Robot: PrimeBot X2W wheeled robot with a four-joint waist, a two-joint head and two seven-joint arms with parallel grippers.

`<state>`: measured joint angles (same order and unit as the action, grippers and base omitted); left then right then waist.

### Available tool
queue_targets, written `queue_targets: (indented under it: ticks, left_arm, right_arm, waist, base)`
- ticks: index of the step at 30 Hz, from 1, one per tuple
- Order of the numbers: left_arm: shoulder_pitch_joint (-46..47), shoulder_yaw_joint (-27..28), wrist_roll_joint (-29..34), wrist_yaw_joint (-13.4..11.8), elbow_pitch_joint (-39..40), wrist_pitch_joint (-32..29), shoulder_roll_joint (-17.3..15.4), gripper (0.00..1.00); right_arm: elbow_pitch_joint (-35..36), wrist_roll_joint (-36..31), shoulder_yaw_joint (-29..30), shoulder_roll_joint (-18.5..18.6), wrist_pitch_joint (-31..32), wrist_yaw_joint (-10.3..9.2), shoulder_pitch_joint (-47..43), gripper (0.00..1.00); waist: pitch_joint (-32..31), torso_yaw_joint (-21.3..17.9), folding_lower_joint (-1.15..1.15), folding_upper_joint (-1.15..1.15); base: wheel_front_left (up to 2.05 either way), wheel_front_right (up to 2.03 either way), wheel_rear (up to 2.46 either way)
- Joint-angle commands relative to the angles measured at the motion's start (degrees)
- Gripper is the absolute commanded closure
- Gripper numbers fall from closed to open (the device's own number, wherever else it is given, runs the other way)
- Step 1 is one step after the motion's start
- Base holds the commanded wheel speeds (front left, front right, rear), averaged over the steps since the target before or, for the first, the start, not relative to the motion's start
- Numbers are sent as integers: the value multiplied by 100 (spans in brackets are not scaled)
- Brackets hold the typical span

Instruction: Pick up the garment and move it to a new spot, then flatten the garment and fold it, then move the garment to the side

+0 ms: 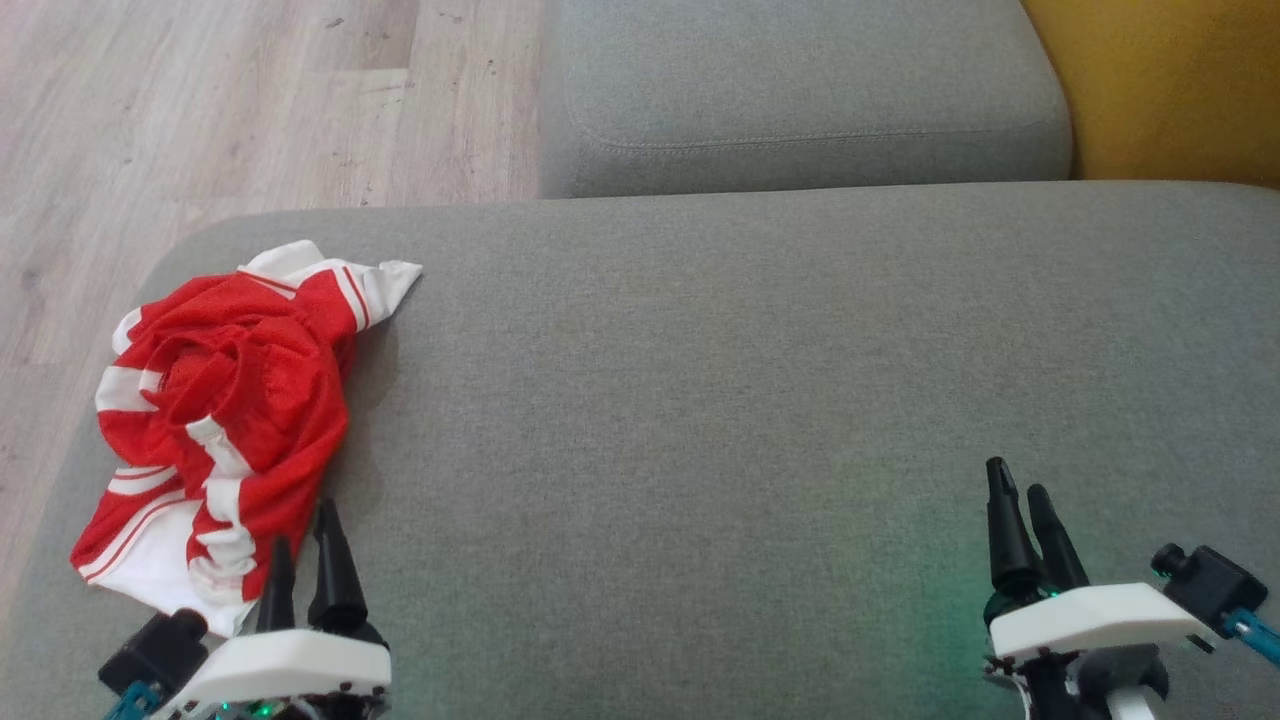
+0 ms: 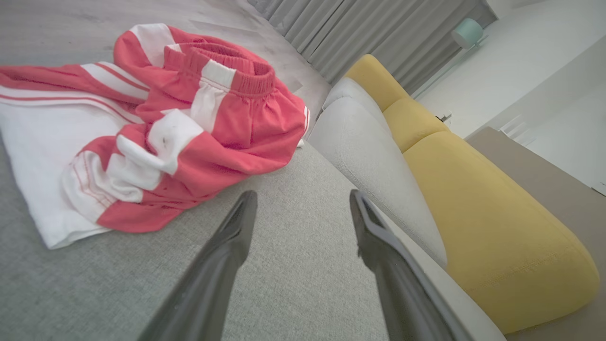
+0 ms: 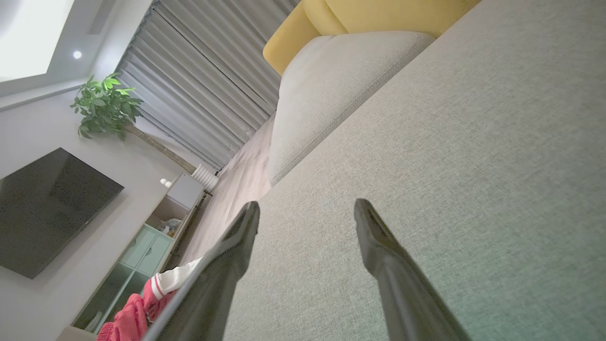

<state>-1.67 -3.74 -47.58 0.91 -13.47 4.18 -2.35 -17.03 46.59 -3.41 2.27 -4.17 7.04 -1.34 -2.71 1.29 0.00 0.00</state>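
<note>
I see the wide grey sofa cushion (image 1: 720,400), with the red-and-white garment (image 1: 230,400) crumpled at its left end. My left hand (image 1: 303,525) hovers just beside the garment's near edge, released and empty. My right hand (image 1: 1015,478) is well apart, also released and empty.

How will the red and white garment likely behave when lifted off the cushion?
Probably floppy: the garment lies crumpled in soft folds, so it should drape and unfurl. Likely light, since the fabric looks thin. A pinch may catch only one layer.
</note>
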Motion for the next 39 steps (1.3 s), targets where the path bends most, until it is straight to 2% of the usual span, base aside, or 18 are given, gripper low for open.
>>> queue_targets:
  ticks: [1,9,17,39]
  left_arm:
    - [118,73,154,-44,236,66,-36,0]
    - [99,-13,638,-89,307,185,-38,0]
    - [30,-115,1381,-130,464,338,-40,0]
    - [-93,-345,2655,-111,527,729,-47,0]
  right_arm:
    - [229,-156,-105,33,-74,24,247,0]
    - [231,-646,-216,36,-192,26,238,0]
    - [261,-1277,-326,41,-344,29,197,0]
    - [281,-2900,-336,51,-732,38,44,0]
  waist:
    - [1,4,0,0]
    - [-15,27,0,0]
    - [-77,20,0,0]
    - [-214,14,0,0]
  base:
    - [0,0,0]
    - [0,0,0]
    - [0,0,0]
    - [0,0,0]
